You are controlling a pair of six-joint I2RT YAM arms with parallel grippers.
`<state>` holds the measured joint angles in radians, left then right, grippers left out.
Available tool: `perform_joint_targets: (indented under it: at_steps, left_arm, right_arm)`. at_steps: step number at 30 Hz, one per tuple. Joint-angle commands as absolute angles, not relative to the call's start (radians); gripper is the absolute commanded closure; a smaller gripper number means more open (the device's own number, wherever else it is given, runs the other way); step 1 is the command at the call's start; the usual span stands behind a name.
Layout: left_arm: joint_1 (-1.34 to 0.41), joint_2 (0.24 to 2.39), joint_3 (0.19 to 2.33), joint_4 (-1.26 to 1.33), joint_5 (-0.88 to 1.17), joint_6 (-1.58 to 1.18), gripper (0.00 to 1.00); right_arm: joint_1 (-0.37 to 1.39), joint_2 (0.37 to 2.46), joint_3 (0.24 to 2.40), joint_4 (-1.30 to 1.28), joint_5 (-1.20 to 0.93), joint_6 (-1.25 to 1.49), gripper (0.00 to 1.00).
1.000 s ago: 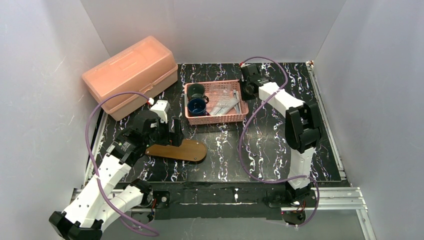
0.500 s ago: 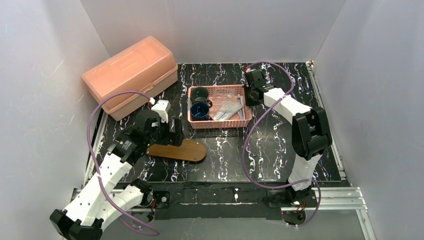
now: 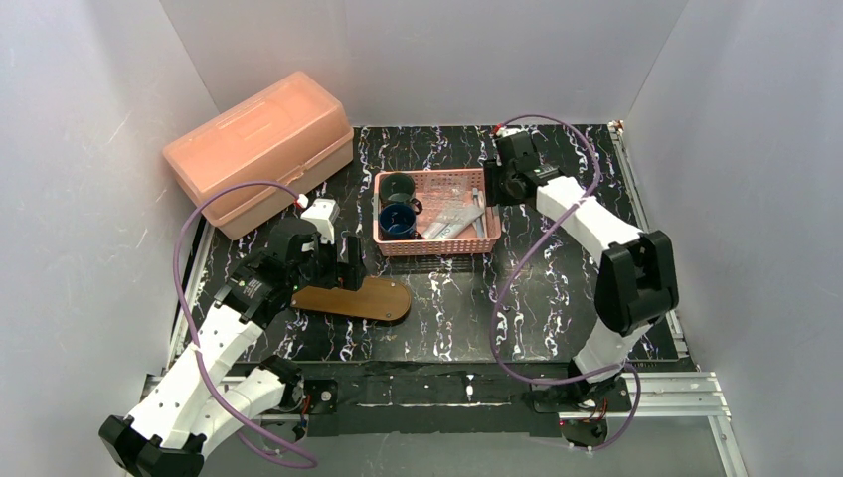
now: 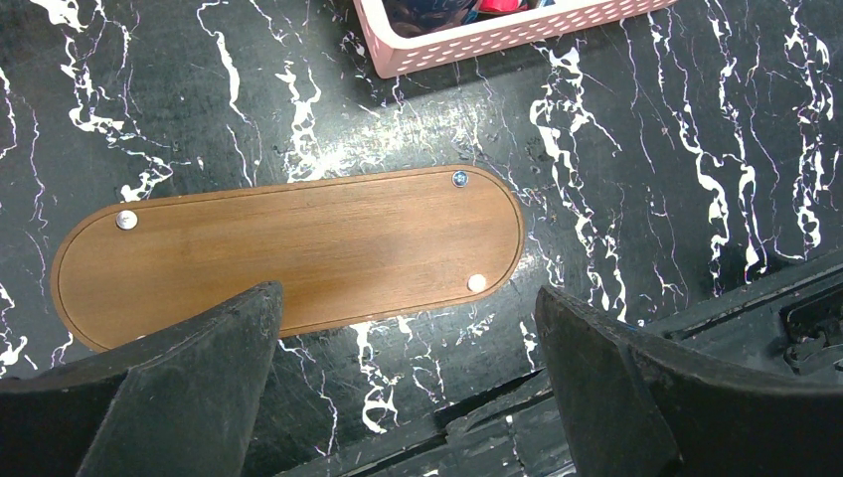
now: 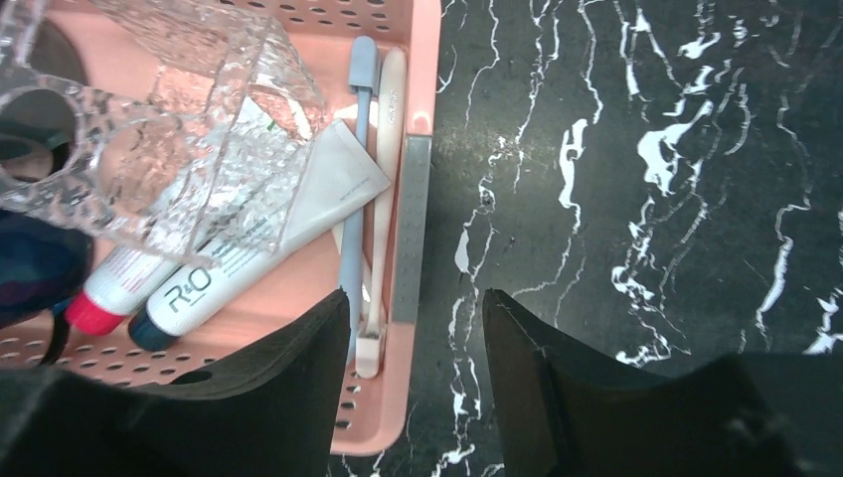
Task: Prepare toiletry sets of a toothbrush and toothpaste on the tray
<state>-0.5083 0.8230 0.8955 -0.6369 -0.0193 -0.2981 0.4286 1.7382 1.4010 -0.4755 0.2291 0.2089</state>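
Note:
The tray (image 3: 370,298) is a bare brown wooden oval lying in front of the left arm, and it also fills the left wrist view (image 4: 298,248). My left gripper (image 3: 348,266) (image 4: 406,298) hovers over the tray's near edge, open wide and empty. A pale blue toothbrush (image 5: 356,199) and a white toothbrush (image 5: 386,179) lie along the right wall inside the pink basket (image 3: 437,245). Toothpaste tubes (image 5: 268,238) lie beside them, partly under a clear plastic box (image 5: 159,129). My right gripper (image 3: 494,185) (image 5: 416,298) is open, its jaws straddling the basket's right wall (image 5: 425,79), holding nothing.
A dark blue cup (image 3: 394,221) and a dark green cup (image 3: 398,186) stand in the basket's left half. A large pink lidded case (image 3: 260,149) sits at the back left. White walls enclose the black marbled table (image 3: 557,288).
The right jaws have widened from nearly shut to open. The pink basket has shifted slightly right, and the right arm's elbow has swung right. The left arm has not moved.

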Motion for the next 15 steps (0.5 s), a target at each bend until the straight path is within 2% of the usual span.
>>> perform_joint_targets:
  at_steps: [1, 15]
  left_arm:
    - [-0.512, 0.821, 0.905, -0.646, -0.029, -0.287, 0.01]
    - [-0.513, 0.813, 0.907, -0.652, -0.042, -0.29, 0.01]
  right_arm:
    - [0.445, 1.611, 1.378, -0.517, 0.265, 0.209, 0.39]
    - [0.646, 1.307, 1.17, -0.557, 0.224, 0.387, 0.37]
